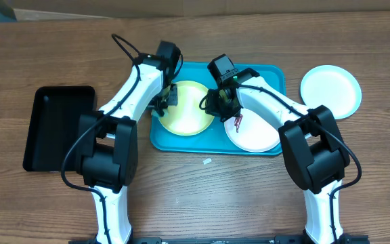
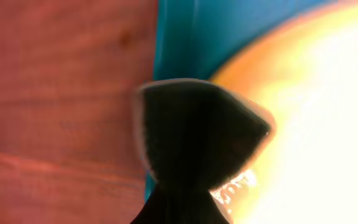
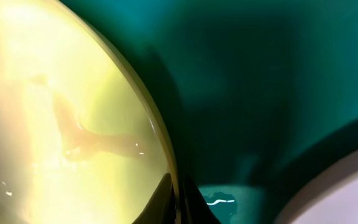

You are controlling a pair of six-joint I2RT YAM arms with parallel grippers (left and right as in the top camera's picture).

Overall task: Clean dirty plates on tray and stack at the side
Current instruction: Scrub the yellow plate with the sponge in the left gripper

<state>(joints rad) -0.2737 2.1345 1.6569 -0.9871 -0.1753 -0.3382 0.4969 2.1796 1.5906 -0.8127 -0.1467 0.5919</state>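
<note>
Tray sits mid-table, long axis L-R. L gripper clenched at left rim of yellow-green plate on tray's left half; R gripper pinches its right rim. Smeared white plate on tray's right; third plate on table beyond.

— Are you reading any words, labels or numbers on the tray or the yellow-green plate?
— No, nothing legible is showing on either from overhead.
— And are the wrist views giving you anything?
— They are showing only blurred colour up close, with no lettering, brand or number coming through.
</note>
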